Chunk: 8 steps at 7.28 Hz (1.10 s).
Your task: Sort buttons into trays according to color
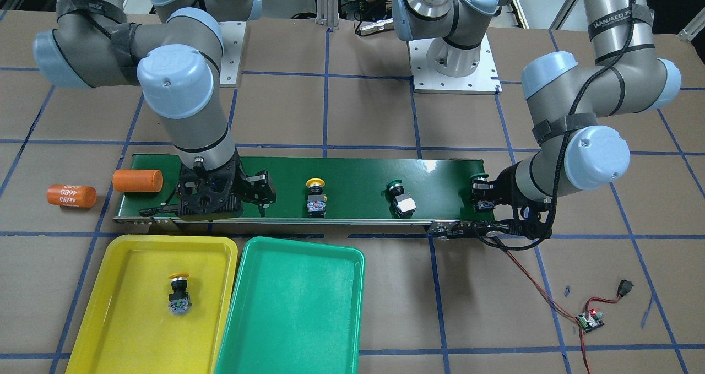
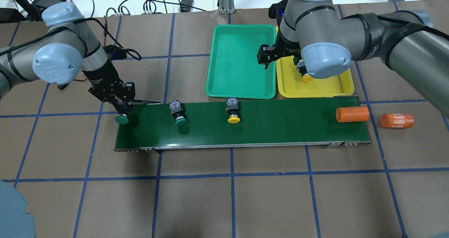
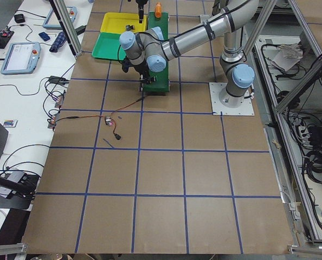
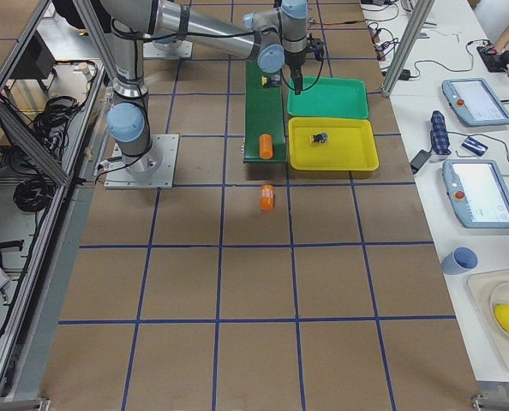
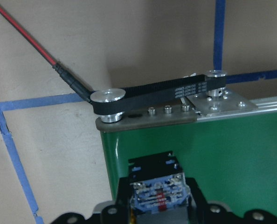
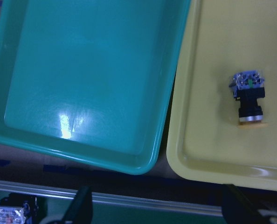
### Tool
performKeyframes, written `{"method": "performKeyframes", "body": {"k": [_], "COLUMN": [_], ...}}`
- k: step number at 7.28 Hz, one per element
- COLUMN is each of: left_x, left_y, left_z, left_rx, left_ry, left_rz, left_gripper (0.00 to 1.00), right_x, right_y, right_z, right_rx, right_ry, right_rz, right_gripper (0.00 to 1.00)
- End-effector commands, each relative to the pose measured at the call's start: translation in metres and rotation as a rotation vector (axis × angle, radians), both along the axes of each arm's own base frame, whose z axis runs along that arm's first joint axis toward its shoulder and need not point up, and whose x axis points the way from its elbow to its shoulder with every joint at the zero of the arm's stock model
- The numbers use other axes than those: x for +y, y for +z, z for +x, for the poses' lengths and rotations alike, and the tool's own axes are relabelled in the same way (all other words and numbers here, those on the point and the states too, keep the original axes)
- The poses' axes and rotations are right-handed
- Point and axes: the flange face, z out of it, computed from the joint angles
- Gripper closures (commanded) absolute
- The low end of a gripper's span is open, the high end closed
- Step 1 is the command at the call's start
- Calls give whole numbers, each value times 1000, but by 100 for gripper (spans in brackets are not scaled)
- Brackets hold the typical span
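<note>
Overhead, the left gripper grips a green button at the left end of the belt, cap toward the robot; the green tray lies well to its right, beyond the belt. In the right wrist view, the right gripper gapes empty near that tray.

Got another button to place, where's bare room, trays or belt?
The green tray is bare. The yellow tray is free around its single button. The conveyor belt is bare from its yellow button to the orange cylinder, crowded toward the left pincer gripping a green button.
</note>
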Motion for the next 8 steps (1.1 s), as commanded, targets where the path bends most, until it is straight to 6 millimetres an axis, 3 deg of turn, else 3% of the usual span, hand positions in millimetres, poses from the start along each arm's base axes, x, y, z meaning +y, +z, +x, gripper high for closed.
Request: {"method": "performKeyframes", "body": {"k": [1, 3, 6, 7, 8], "left_x": [0, 0, -8, -5, 11], "left_y": [-4, 7, 113, 148, 187], "left_z": [-3, -4, 8, 12, 8], "left_rx": [4, 0, -139, -187, -185], "left_ry": [3, -4, -23, -28, -24], "left_rz": [7, -12, -162, -194, -210], "left_gripper": [0, 0, 0, 0, 0], "right_x": [26, 40, 50, 52, 52], "right_y": [-8, -9, -23, -26, -31], "right_z": [32, 58, 68, 69, 69], "right_rx": [-6, 0, 0, 3, 7], "right_ry": [-57, -63, -67, -62, -58], "right_rz": [20, 23, 41, 45, 51], "right_gripper": [4, 4, 7, 7, 7]}}
